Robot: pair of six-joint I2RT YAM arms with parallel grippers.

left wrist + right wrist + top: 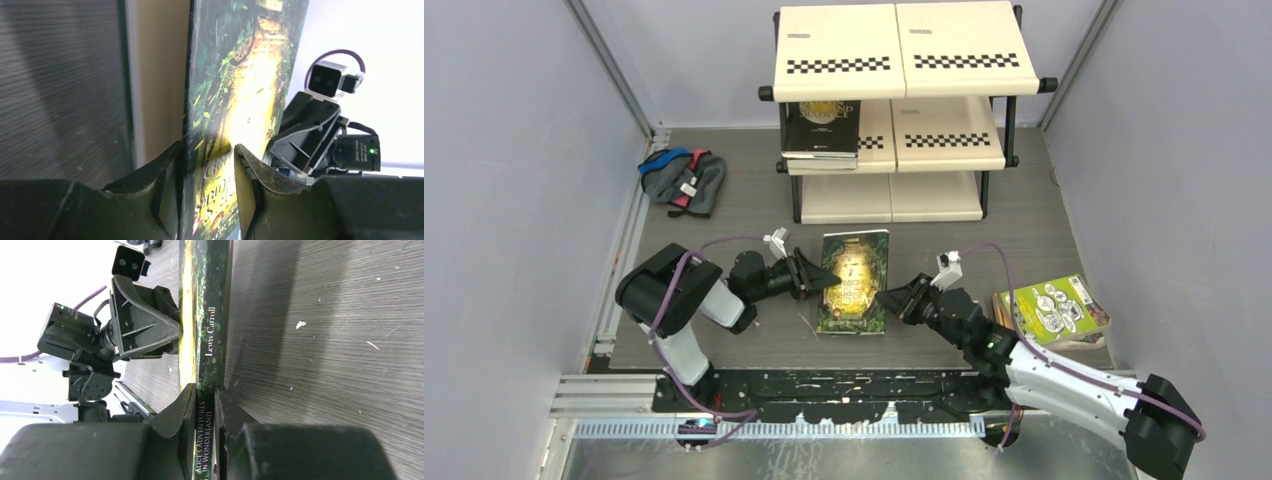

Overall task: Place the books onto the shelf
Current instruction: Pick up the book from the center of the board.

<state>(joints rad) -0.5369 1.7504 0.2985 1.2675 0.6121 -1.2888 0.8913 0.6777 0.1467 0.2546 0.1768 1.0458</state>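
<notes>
A dark green-gold book (856, 270) is held off the table between my two grippers in front of the shelf (964, 135). My right gripper (894, 300) is shut on its spine (212, 300), with both pads pressed against it (204, 390). My left gripper (827, 281) straddles the opposite edge of the cover (235, 75). Its jaws are open (207, 150), leaving a gap on one side of the book. A black book (822, 125) lies on the left of the shelf's middle tier. A lime green book (1052, 312) tops a small stack at the right.
A grey-blue cloth bundle (682, 180) lies at the back left of the mat. The shelf's black frame posts (796, 205) stand just behind the held book. Grey walls close in both sides. The metal rail (824, 385) with the arm bases runs along the near edge.
</notes>
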